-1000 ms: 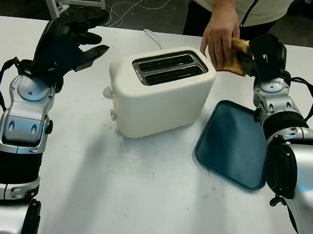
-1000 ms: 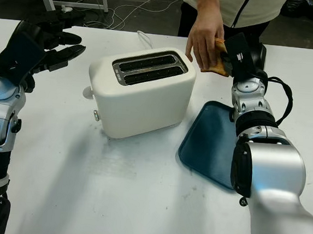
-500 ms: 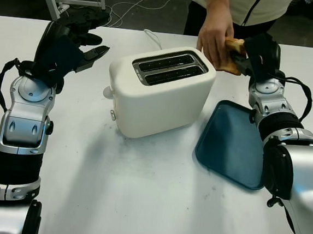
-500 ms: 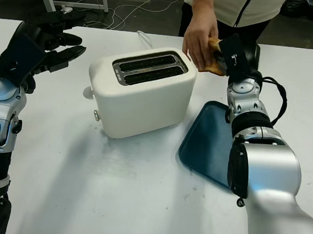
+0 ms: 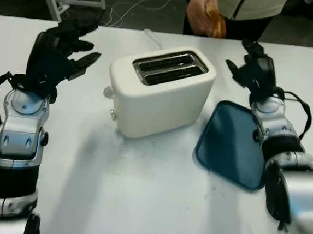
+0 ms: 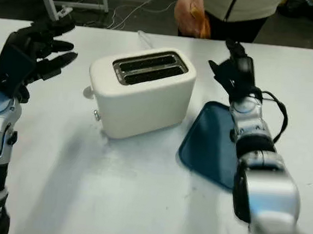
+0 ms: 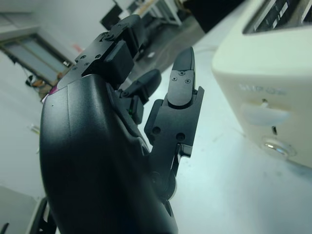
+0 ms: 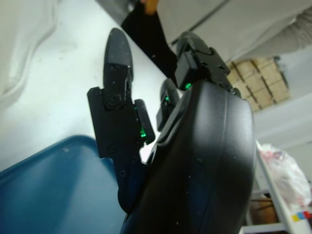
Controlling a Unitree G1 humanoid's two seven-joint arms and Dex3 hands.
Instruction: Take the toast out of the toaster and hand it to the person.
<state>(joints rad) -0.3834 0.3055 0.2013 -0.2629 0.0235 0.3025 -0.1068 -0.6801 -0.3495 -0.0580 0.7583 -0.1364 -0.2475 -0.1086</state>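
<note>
The white toaster stands mid-table with both slots dark. A person's hand at the far table edge holds the toast. My right hand is open, raised over the far corner of the blue tray, a short way below and right of the toast, holding nothing. My left hand is open, held up to the left of the toaster.
The person stands behind the table's far edge. The toaster's white cord runs back toward them. A white desk leg and cables lie on the floor beyond. Bare tabletop spreads in front of the toaster.
The person's hand has pulled the toast away from my right hand, up toward the far edge. My right hand has let go and dropped back a little. The left hand barely moved.
</note>
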